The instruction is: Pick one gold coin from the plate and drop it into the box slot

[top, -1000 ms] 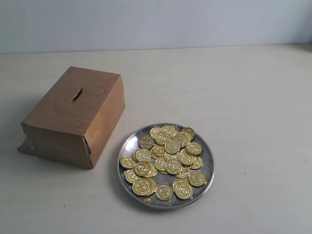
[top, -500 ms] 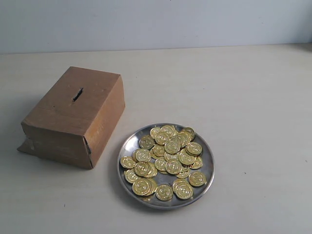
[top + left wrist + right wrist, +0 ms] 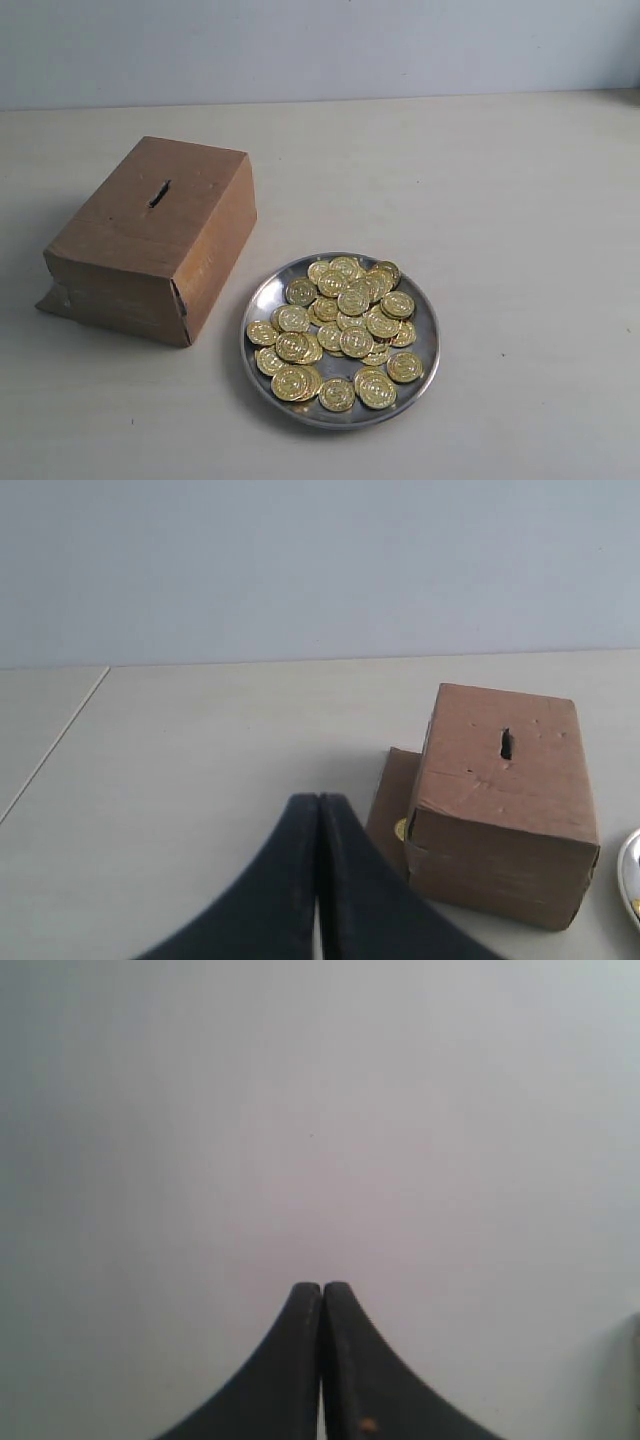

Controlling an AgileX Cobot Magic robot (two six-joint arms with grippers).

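Note:
The brown cardboard box (image 3: 150, 240) stands at the left of the exterior view, its dark slot (image 3: 159, 193) on the top face. To its right lies the silver plate (image 3: 428, 330), heaped with several gold coins (image 3: 340, 320). Neither arm shows in the exterior view. In the left wrist view my left gripper (image 3: 318, 802) is shut and empty, well short of the box (image 3: 500, 800) and its slot (image 3: 505, 744); a sliver of the plate (image 3: 633, 875) shows at the frame edge. My right gripper (image 3: 322, 1288) is shut and empty, facing a plain grey surface.
A loose cardboard flap (image 3: 390, 795) sticks out at the box's foot, with a gold coin (image 3: 401, 829) showing in the gap at the box's corner. A pale wall (image 3: 320, 45) runs behind the beige table (image 3: 500, 180).

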